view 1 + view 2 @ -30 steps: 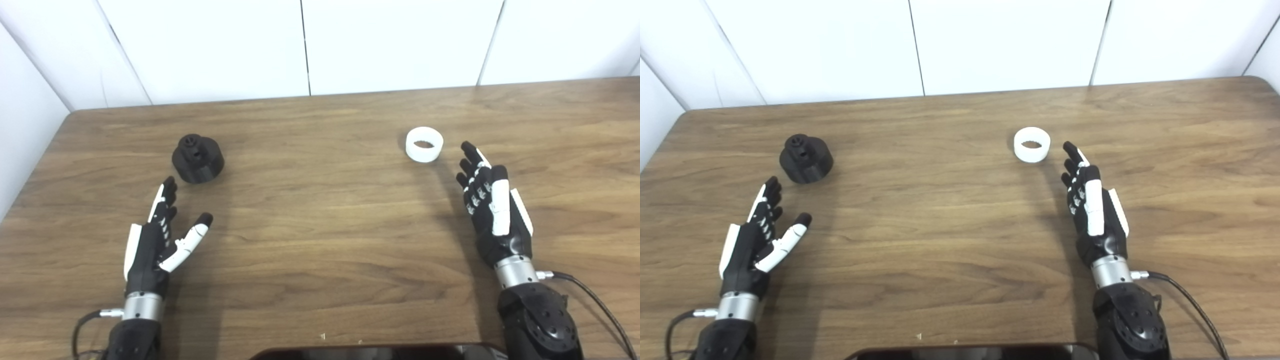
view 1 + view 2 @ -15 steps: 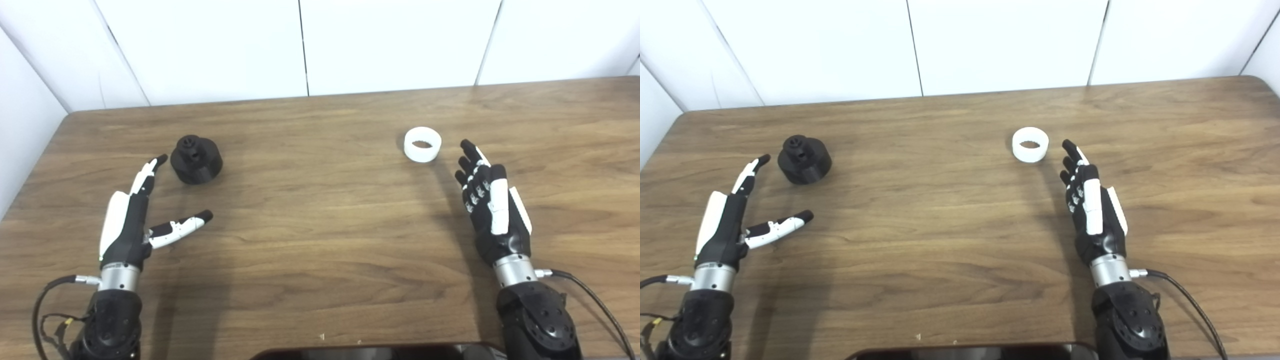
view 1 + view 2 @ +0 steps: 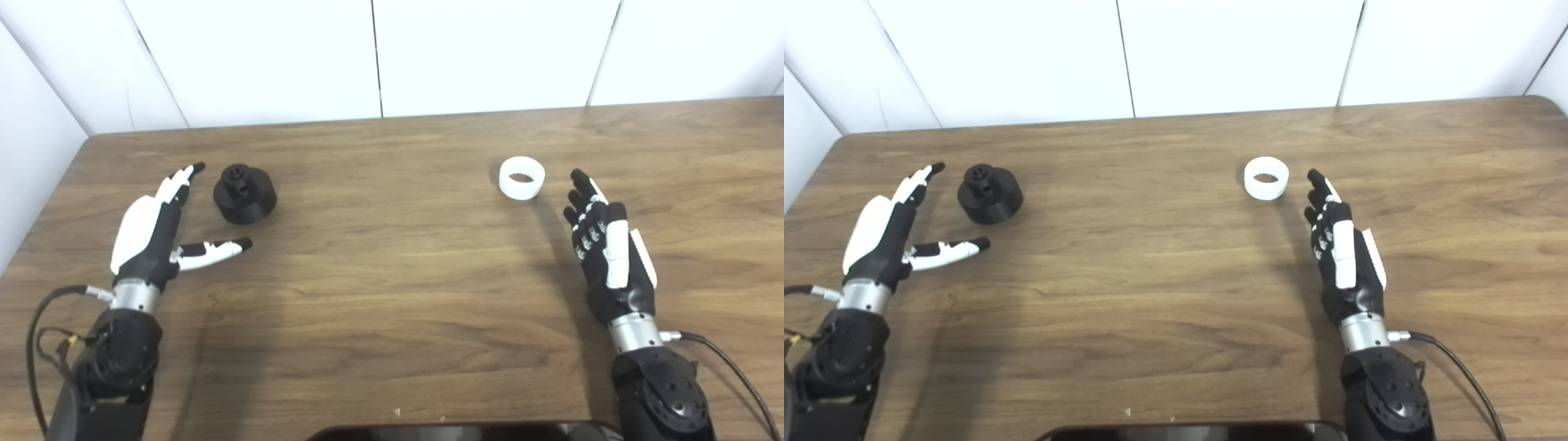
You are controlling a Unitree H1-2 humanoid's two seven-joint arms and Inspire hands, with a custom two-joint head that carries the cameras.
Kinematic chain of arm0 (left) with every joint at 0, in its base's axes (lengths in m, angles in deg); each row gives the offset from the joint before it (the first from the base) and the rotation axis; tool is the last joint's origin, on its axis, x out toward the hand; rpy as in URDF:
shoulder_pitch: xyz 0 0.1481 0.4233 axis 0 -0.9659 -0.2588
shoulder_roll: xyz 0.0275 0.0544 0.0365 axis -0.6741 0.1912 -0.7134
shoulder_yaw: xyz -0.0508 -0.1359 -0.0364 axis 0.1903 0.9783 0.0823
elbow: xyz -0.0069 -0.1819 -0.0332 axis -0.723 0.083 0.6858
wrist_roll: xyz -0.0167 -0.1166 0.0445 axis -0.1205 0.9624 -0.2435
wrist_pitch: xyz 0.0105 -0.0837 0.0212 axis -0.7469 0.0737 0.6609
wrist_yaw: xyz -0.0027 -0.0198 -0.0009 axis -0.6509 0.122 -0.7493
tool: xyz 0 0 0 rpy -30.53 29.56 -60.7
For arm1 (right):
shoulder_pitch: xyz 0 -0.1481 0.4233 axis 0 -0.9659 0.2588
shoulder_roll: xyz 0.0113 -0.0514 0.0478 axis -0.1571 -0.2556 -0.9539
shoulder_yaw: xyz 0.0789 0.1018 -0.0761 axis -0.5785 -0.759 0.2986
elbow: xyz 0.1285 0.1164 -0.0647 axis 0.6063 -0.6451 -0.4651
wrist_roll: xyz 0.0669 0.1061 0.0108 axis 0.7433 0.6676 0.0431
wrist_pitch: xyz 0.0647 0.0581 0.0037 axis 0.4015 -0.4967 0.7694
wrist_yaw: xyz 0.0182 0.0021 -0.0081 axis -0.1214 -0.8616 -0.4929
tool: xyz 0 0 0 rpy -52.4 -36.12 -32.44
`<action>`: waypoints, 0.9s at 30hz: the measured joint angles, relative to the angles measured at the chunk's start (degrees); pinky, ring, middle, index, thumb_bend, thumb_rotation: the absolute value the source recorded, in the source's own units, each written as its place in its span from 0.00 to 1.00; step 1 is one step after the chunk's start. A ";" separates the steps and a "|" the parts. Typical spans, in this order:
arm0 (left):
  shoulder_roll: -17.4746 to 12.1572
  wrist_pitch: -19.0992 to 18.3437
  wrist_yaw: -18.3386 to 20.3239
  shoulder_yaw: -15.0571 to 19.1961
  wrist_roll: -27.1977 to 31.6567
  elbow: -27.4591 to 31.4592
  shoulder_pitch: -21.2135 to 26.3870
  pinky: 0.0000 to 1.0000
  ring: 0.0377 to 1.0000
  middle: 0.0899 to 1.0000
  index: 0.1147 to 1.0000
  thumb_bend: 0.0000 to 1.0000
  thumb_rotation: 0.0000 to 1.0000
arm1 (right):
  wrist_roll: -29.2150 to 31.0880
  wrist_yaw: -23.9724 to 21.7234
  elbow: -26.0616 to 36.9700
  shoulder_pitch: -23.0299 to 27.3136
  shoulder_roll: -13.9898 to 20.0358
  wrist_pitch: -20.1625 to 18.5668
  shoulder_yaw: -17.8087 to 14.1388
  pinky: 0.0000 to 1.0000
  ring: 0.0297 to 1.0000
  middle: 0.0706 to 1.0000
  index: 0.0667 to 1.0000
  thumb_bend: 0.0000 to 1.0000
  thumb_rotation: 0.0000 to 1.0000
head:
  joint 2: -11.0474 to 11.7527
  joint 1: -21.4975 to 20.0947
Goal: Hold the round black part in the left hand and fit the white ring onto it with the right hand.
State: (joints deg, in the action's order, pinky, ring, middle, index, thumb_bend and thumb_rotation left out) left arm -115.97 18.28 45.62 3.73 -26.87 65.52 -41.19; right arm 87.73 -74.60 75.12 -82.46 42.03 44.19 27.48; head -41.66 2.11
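Observation:
The round black part (image 3: 244,195) stands on the wooden table (image 3: 392,275) at the left, a small hub on top. My left hand (image 3: 156,229) is open just left of it, long fingers stretched past its far-left side and the thumb reaching under its near side, touching nothing. The white ring (image 3: 521,177) lies flat on the table at the right. My right hand (image 3: 603,245) is open a little to the right and nearer than the ring, fingers pointing up toward it, apart from it.
White wall panels (image 3: 380,55) close off the table's far edge and left side. A dark rounded object (image 3: 453,432) shows at the bottom edge in the middle. Cables run from both wrists.
My left hand has moved forward and left, and spread its fingers and thumb around the black part's left side. The right hand, the ring and the black part have stayed in place.

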 measured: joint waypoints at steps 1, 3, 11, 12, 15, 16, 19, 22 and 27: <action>-0.17 0.41 -0.16 -0.10 -0.12 -0.83 0.49 0.92 1.00 0.95 0.91 0.94 0.31 | 0.08 -0.01 -0.05 0.02 0.00 0.02 0.00 1.00 1.00 1.00 0.94 0.65 1.00 | 0.00 0.00; -0.73 0.99 -0.31 -0.37 -0.28 -2.95 1.49 0.91 1.00 0.95 0.90 0.94 0.28 | 0.12 -0.01 -0.18 0.15 0.00 0.05 0.01 1.00 1.00 1.00 0.94 0.65 1.00 | 0.09 0.09; -3.48 2.97 -0.67 -2.01 -2.07 -9.20 4.56 0.90 0.98 0.93 0.89 0.96 0.30 | 0.10 -0.02 -0.38 0.26 0.06 0.06 -0.01 1.00 1.00 1.00 0.94 0.65 1.00 | 0.53 0.35; -3.88 3.15 -0.71 -2.23 -2.29 -10.11 5.03 0.90 0.98 0.93 0.89 0.97 0.31 | 0.10 -0.03 -0.42 0.29 0.09 0.07 0.00 1.00 1.00 1.00 0.94 0.66 1.00 | 0.61 0.44; -5.03 3.76 -0.82 -3.11 -3.04 -12.84 6.46 0.92 0.99 0.94 0.89 0.99 0.36 | 0.16 -0.14 -0.49 0.33 0.13 0.29 0.00 1.00 1.00 1.00 0.94 0.66 1.00 | 0.70 0.35; -5.33 3.82 -0.80 -3.41 -3.14 -13.56 6.87 0.94 0.99 0.94 0.90 1.00 0.37 | 0.16 -0.18 -0.52 0.35 0.15 0.40 0.01 1.00 1.00 1.00 0.94 0.67 1.00 | 0.70 0.35; -6.12 3.80 -0.59 -4.22 -3.86 -14.65 7.63 0.96 0.99 0.94 0.90 1.00 0.39 | 0.14 -0.21 -0.55 0.36 0.20 0.52 0.05 1.00 1.00 0.99 0.93 0.67 1.00 | 0.79 0.35; -6.74 3.79 -0.52 -5.24 -4.41 -15.49 8.42 0.98 0.99 0.94 0.89 1.00 0.40 | 0.16 -0.21 -0.55 0.36 0.23 0.53 0.06 1.00 1.00 1.00 0.93 0.68 1.00 | 0.88 0.35; -6.86 3.83 -0.57 -6.27 -5.02 -17.84 9.41 0.99 0.98 0.94 0.89 1.00 0.39 | 0.17 -0.21 -0.55 0.36 0.26 0.52 0.06 1.00 1.00 1.00 0.94 0.67 1.00 | 0.97 0.26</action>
State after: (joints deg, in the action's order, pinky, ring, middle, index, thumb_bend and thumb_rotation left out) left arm -122.83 22.11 45.05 -2.54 -31.89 47.68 -31.78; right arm 87.90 -74.81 74.57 -82.10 42.29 44.71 27.55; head -40.69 2.37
